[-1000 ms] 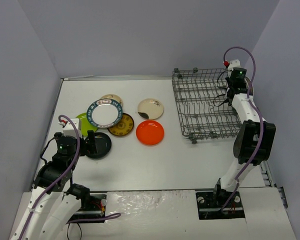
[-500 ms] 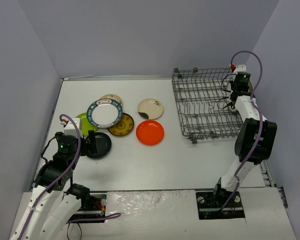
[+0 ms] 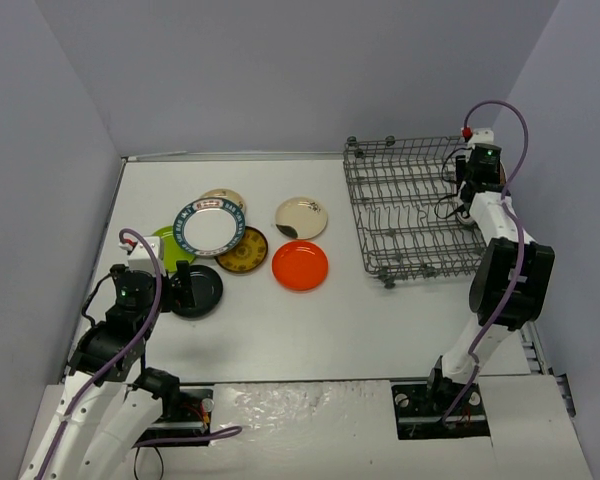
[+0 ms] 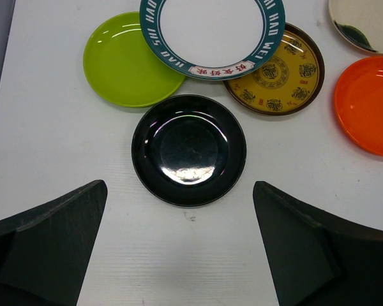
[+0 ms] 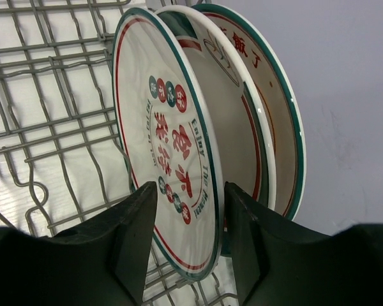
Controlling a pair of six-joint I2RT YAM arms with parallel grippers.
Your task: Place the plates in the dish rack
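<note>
Three white plates stand on edge in the dish rack point(image 3: 405, 205) point(image 5: 51, 115) at its right end: the nearest point(image 5: 166, 140) with a green and red rim, a second point(image 5: 230, 127) and a green-rimmed third point(image 5: 277, 115) behind it. My right gripper point(image 5: 190, 191) point(image 3: 467, 198) is open, its fingers straddling the nearest plate's lower rim with small gaps. My left gripper point(image 4: 179, 210) point(image 3: 178, 287) hangs wide open just short of a black plate point(image 4: 188, 150) point(image 3: 202, 290) lying flat on the table.
On the table lie a lime-green plate point(image 4: 124, 64), a white teal-rimmed plate point(image 4: 210, 32) overlapping it, a brown-and-yellow plate point(image 4: 281, 80), an orange plate point(image 3: 300, 265) and two cream plates point(image 3: 301, 217) point(image 3: 225, 197). Walls close in on three sides.
The right arm turned its gripper slightly, then its jaws parted from the plate they were shut on. The left arm has not moved.
</note>
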